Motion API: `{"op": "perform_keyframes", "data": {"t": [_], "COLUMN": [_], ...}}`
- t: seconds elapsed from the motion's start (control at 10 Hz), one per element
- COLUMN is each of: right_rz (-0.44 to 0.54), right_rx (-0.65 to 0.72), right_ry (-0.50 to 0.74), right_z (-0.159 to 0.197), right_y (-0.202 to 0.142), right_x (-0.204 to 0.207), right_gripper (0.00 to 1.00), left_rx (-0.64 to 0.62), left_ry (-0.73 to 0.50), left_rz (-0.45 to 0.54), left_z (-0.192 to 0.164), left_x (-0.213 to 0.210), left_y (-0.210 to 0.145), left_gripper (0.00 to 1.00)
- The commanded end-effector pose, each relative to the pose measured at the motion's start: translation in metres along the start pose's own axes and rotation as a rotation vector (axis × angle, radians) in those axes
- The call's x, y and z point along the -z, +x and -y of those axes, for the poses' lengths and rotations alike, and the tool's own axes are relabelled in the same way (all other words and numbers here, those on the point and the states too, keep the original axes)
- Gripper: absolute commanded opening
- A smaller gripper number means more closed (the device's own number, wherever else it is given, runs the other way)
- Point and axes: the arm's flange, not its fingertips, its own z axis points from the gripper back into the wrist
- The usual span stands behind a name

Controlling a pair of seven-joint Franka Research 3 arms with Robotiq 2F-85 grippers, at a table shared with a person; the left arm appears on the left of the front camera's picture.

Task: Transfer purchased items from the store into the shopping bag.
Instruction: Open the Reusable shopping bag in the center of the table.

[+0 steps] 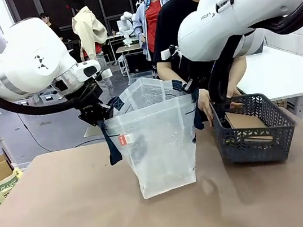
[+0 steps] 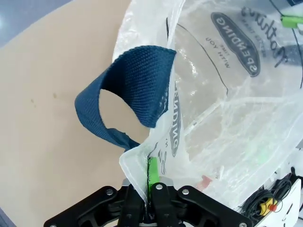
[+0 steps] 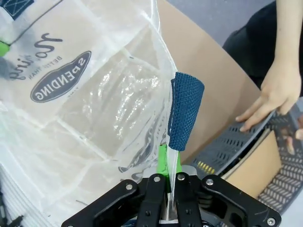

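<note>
**Clearances.** The table is bare across its near half and its left side, which leaves open room in front of and to the left of the shopping bag. On the right, the dark grey lattice basket stands just beside the bag and close to the table's right edge. Only a narrow gap separates the two.

**Position of the work item.** The shopping bag stands upright near the middle of the table, and its mouth is spread open between the two arms.
- The left gripper is closed on the bag's left rim. The plastic film is pinched between its green pads, just below the left navy handle, which loops free above.
- The right gripper is closed on the opposite rim. It clamps the film directly under the right navy handle.

The purchased items lie in the basket as flat tan packets, apart from the bag. A person's hand rests its fingers on the basket's rim.

**Count.**
- Shopping bag: one
- Navy handles: two
- Red tag: one
- Basket: one
- Grippers: two, both gripping the bag
- Packets: number cannot be told, because the basket wall hides part of them
</note>
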Motion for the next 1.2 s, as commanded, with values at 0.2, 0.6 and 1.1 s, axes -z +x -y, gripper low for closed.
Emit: {"op": "perform_keyframes", "data": {"t": [0.2, 0.6, 1.1], "right_rz": [0.009, -0.05, -0.016], "right_rx": [0.041, 0.104, 0.092], "right_ry": [0.006, -0.021, 0.012], "right_z": [0.011, 0.015, 0.006], "right_y": [-0.019, -0.024, -0.009], "right_x": [-0.002, -0.003, 0.001], "right_gripper": [0.0, 0.0, 0.0], "left_rx": [0.07, 0.076, 0.047], "left_ry": [-0.032, -0.005, -0.028], "left_rz": [-0.086, -0.115, -0.089], "left_z": [-0.016, -0.028, -0.012], "left_x": [-0.005, -0.009, -0.003], "left_y": [0.005, 0.011, 0.013], "left_gripper": [0.0, 0.0, 0.0]}}
